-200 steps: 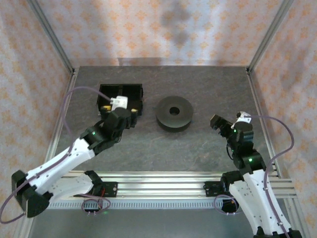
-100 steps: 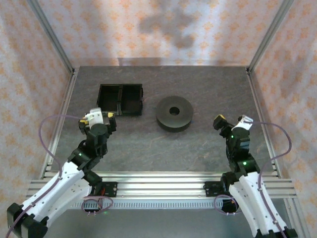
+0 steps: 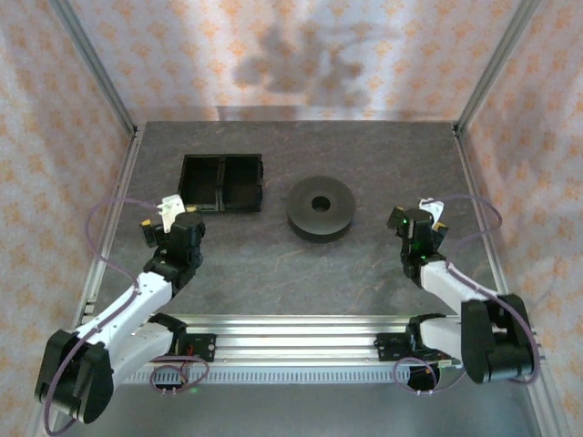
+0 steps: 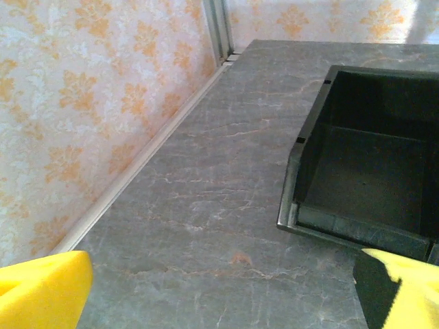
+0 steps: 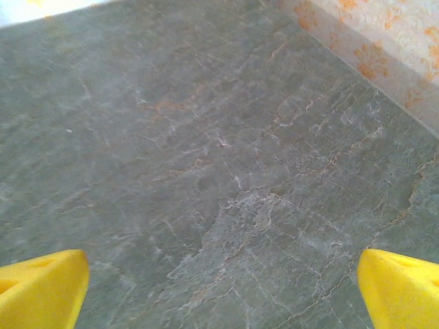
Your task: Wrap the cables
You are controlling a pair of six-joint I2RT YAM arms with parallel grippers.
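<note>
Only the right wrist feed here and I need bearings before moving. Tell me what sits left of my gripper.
Observer: A dark round spool lies flat on the table, left of the right gripper and apart from it.
Operator: Go further left.
Observer: A black two-compartment bin sits past the spool; the compartment facing the left wrist camera looks empty.
Operator: Report the left gripper.
Observer: The left gripper is open, close to the bin's near left corner, holding nothing.
</note>
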